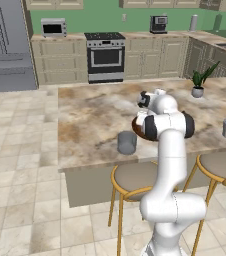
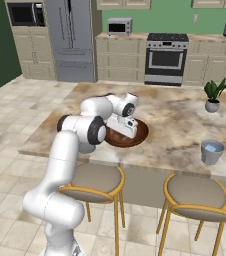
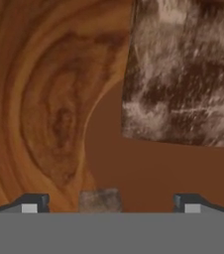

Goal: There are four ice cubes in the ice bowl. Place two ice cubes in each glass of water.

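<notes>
a: where's the gripper?
b: down in the bowl, jaws wide, holding nothing (a cube sits between the tips).
a: and the glasses?
b: one glass left of the bowl near the counter's edge, the other well to the right.

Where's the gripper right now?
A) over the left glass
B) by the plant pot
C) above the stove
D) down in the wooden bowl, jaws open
D: in the hand view the gripper has its fingertips spread wide over the wood grain of the bowl, and the right base view shows the hand sitting over the bowl on the counter.
</notes>
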